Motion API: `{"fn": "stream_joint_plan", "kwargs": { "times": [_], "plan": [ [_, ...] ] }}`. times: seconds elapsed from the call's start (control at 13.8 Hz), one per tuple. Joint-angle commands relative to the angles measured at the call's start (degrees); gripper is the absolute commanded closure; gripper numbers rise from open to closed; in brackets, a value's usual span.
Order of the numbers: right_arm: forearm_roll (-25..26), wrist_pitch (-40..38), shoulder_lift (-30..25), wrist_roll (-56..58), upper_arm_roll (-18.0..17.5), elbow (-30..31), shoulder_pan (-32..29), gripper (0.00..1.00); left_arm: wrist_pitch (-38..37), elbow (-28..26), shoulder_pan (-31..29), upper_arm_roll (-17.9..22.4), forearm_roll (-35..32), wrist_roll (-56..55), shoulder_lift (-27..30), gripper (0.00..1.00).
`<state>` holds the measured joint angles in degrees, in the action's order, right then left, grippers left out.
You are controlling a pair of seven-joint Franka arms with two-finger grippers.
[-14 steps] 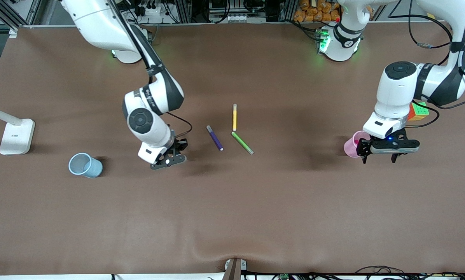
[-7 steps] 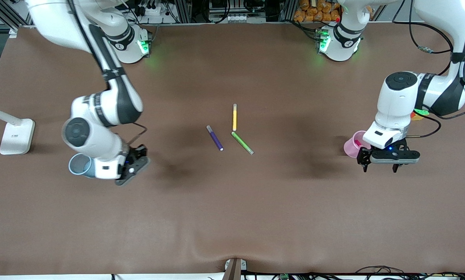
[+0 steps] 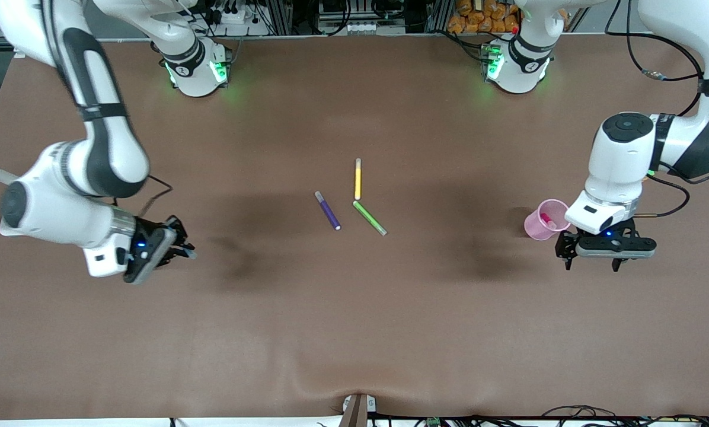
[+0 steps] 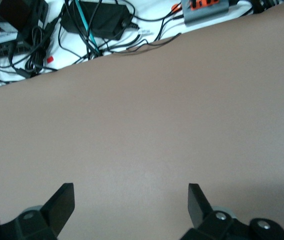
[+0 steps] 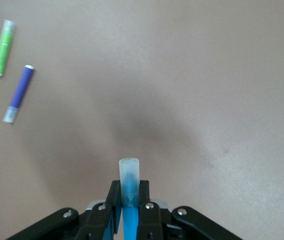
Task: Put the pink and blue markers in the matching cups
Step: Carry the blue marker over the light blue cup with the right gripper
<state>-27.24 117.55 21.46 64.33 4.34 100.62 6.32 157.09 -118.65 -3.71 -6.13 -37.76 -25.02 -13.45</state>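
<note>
Since a second ago, my right tool (image 3: 176, 246) has been swinging from beside the purple marker (image 3: 328, 210) toward the right arm's end of the bench (image 3: 354, 332), and it is now hanging over the spot where the blue cup stood in the earlier pictures. That cup is no longer showing in the front view; my right arm is covering it. My left tool (image 3: 591, 261) has been drifting a little away from the pink cup (image 3: 545, 219) and is now hanging over bare bench just beside it.

From the front I am seeing something magenta lying inside the pink cup, which looks like the pink marker (image 3: 547, 224). The purple, yellow (image 3: 358, 178) and green (image 3: 370, 218) markers are lying where they were, near the middle of the bench.

From the right wrist I am seeing what the front view is barely showing: my right tool (image 5: 128, 197) is pinching the blue marker (image 5: 129, 187), its pale greyish end sticking out past the fingers (image 5: 144, 200). The purple and green markers are lying well apart from it there.

From the left wrist my left tool (image 4: 131, 200) is standing spread wide, with only bench between its fingers (image 4: 62, 202).
</note>
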Motion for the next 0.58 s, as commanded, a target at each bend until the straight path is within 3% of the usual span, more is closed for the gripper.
{"fn": "stream_joint_plan", "kwargs": {
  "times": [0.0, 0.29, 0.51],
  "plan": [
    [-7.7, -5.4, -1.6, 10.6, -1.1, 0.4, -5.4, 1.0, -8.9, 4.7, -0.8, -2.9, 12.4, 8.0, -0.1, 0.0],
    [-15.4, -12.2, -1.0, 28.1, -1.0, 0.4, -12.5, 1.0, -28.9, 15.2, -0.5, -3.0, 30.4, 19.2, 0.2, 0.0],
    [-17.7, -16.8, 0.1, 36.6, -0.9, 0.4, -17.6, 1.0, -44.1, 22.0, -0.3, -3.0, 37.3, 20.2, 1.4, 0.0]
  ]
}}
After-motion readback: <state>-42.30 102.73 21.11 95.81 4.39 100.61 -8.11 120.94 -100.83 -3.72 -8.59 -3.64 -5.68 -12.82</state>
